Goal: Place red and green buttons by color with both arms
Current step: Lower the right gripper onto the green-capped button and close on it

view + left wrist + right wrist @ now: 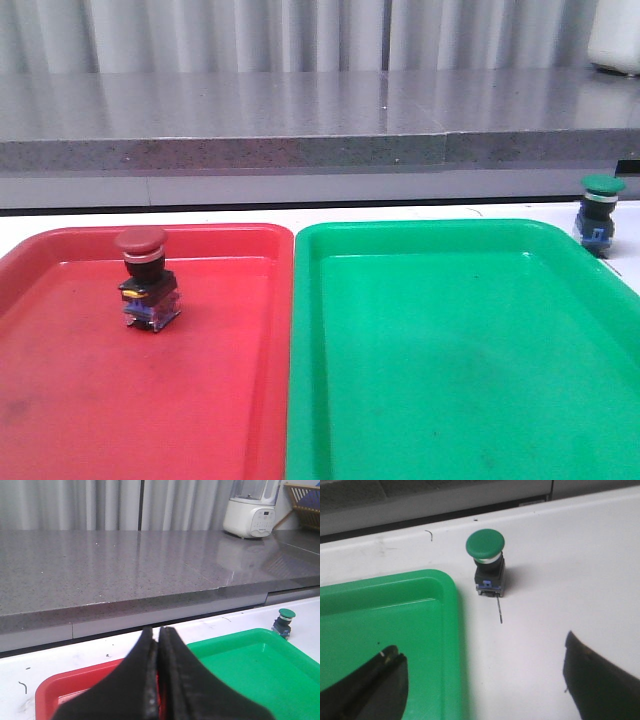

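The green-capped mushroom push-button (486,560) is approached by the wide-open right gripper (485,680); beside the green plastic tray's (451,630) rim, it could be toppled. The left gripper (159,680) is seen closed, empty.

A white tabletop (200,213) runs up to a long grey speckled stone counter (300,115), its polished surface catching pale reflections from the pleated grey curtains (250,35) hanging behind it. At the counter's far right end stands a white blender-style appliance (251,510) with a clear jug, just beside a wooden rack (303,502) that is only partly in frame. The light is soft and even, casting faint shadows on the tabletop.
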Action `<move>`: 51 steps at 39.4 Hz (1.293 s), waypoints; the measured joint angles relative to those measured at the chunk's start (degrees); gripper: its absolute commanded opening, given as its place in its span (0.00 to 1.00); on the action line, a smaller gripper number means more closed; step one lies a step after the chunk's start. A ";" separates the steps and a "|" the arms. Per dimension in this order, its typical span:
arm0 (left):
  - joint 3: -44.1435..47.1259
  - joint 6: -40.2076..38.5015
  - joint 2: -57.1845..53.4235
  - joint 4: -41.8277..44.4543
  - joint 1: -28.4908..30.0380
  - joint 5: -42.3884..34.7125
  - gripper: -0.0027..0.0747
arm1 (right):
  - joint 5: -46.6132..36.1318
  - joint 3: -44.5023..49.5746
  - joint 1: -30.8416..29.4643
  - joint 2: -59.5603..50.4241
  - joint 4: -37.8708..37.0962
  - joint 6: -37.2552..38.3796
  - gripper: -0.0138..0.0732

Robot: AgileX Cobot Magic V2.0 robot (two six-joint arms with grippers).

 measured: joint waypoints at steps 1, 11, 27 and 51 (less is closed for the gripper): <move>0.00 0.00 0.00 0.00 0.00 0.00 0.01 | -1.87 0.00 0.00 1.97 0.81 0.00 0.90; 0.08 0.00 0.00 0.06 0.00 -0.10 0.01 | -13.31 -3.58 -0.09 16.54 4.19 0.33 0.90; 0.08 0.00 0.00 0.06 0.00 -0.10 0.01 | -14.42 -15.14 -0.09 29.29 4.54 0.42 0.90; 0.08 0.00 0.00 0.06 0.00 -0.10 0.01 | -15.29 -23.83 -0.09 39.46 5.29 0.42 0.86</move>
